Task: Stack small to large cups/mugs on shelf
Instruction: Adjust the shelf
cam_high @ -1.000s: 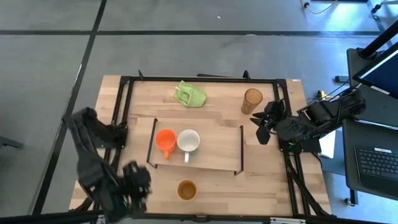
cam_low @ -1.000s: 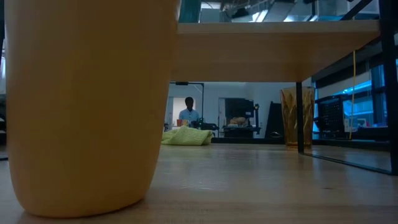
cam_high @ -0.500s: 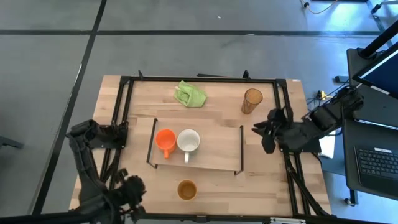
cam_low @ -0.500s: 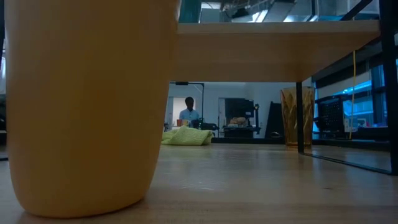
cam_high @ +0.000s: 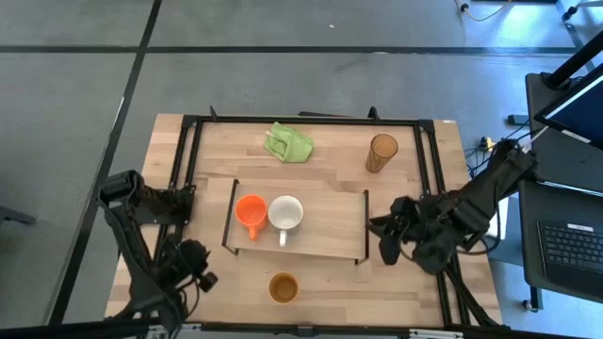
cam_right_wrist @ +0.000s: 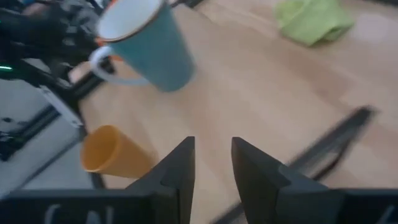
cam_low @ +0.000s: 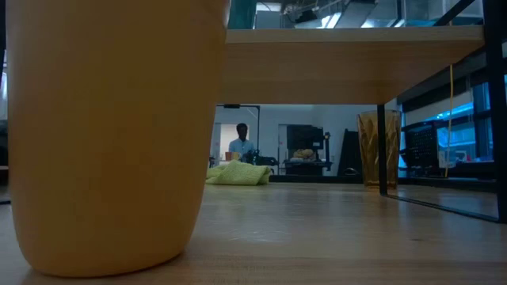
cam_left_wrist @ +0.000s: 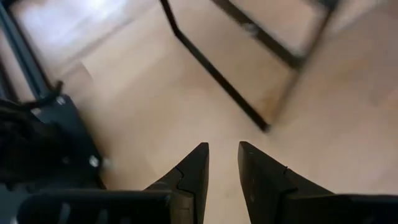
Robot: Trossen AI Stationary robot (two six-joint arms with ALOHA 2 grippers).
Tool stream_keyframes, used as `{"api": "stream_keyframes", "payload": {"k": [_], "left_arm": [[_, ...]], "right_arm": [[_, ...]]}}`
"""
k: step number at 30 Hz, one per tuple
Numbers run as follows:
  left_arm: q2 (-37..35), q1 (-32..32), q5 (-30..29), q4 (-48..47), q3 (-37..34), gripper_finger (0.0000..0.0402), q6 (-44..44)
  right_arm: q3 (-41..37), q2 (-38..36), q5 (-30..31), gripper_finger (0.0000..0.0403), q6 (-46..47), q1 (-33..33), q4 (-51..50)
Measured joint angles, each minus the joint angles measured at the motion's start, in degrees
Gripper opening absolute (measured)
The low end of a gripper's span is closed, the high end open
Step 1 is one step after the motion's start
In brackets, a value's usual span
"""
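Note:
The orange mug and the white mug stand side by side on the shelf at the table's middle. In the right wrist view the white mug's outer wall looks blue-green. The tan-brown cup stands on the table in front of the shelf and fills the left of the low view. The amber tumbler stands at the far right. My right gripper is just right of the shelf's right end, narrowly open and empty. My left gripper is near the front left corner, narrowly open and empty.
A green cloth lies at the far side, behind the shelf. Black frame rails run along the table's edges. The shelf's black end frame lies ahead of my left gripper. A person stands far off in the room.
My right gripper has gone from beside the tumbler toward the table's near edge, and is now level with the shelf's right end. My left arm has swung about at the near left corner, and its gripper has ended a little farther from the near edge.

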Motion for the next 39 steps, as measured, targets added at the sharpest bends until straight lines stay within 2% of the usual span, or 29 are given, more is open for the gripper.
{"api": "stream_keyframes", "payload": {"k": [8,16,28,33,39], "left_arm": [[-1.6,0.7,-4.9,0.5,-9.5,0.0080,-0.8],[-1.7,1.3,-17.0,5.9,-11.1,0.0080,1.4],[-1.7,-1.0,-21.7,18.4,-13.0,0.0080,1.9],[-1.7,-1.1,-23.8,20.6,-13.1,0.0080,3.2],[-1.7,-1.1,-23.3,21.8,-13.0,0.0080,6.2]], "right_arm": [[0.0,4.2,-0.4,0.0107,0.0,0.4,11.0],[0.0,4.5,0.0,0.0107,1.7,0.3,11.9],[0.0,4.5,0.0,0.0106,2.6,0.2,10.9],[0.0,4.5,0.0,0.0106,2.6,0.2,10.4],[0.0,4.4,-0.3,0.0106,2.8,0.2,10.2]]}}
